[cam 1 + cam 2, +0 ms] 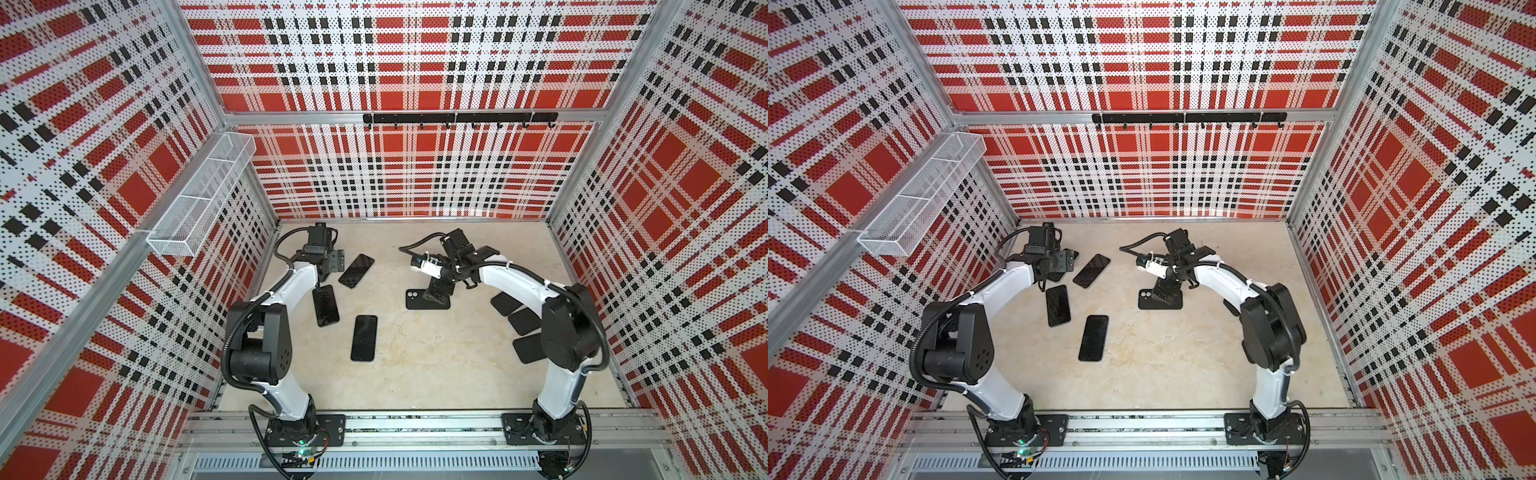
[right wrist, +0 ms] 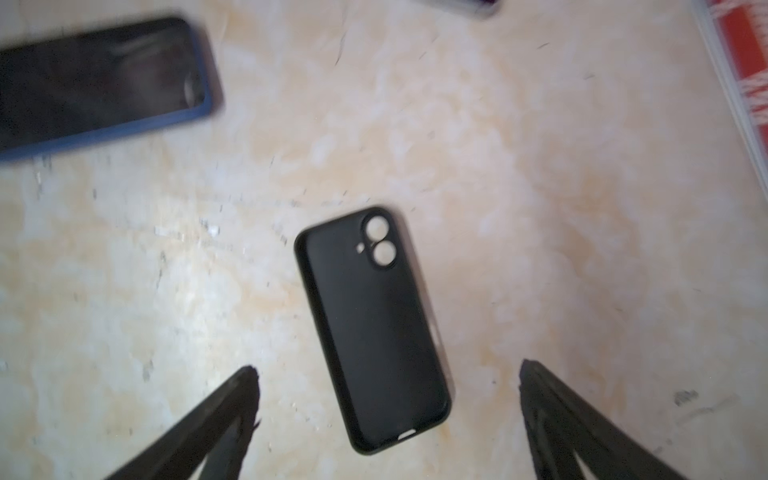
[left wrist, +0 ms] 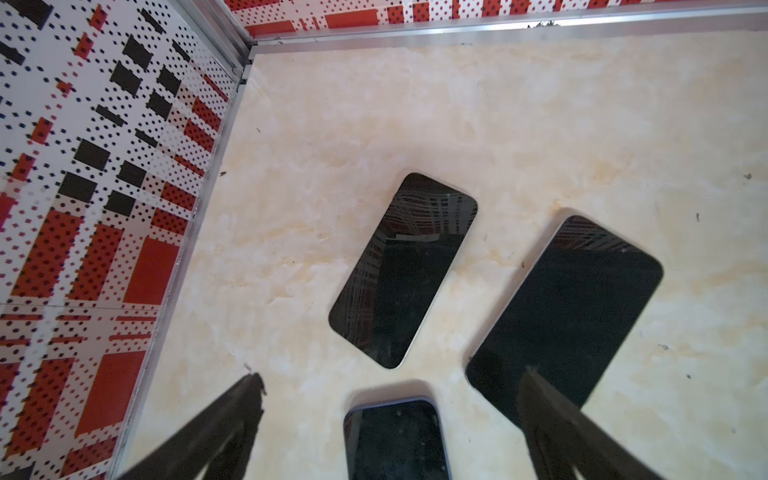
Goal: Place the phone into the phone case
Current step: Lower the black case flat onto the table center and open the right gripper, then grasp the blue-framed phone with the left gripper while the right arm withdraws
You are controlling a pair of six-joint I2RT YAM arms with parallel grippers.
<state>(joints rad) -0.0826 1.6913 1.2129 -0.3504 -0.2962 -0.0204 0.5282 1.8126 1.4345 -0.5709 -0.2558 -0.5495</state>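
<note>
- The table (image 1: pixel 457 374) carries many look-alike black slabs; what seem to be spare cases (image 1: pixel 524 321) lie along its right edge, so a mismatched phone and case is a real risk.
- The left gripper (image 3: pixel 392 377) hangs released and empty near the far left corner; an off-centre descent could nudge the neighbouring phones (image 3: pixel 565 316).
- The right gripper (image 2: pixel 388 370) stands spread, holding nothing, above the table's middle; nothing pins the case.
- The phone (image 3: pixel 403 270) lies flat, screen up, near that far left corner; thin and glossy, it may skid from the jaws.
- The phone case (image 2: pixel 374 328) lies loose at the table's middle, seemingly hollow side up; being light, it likely slides when pressed.
</note>
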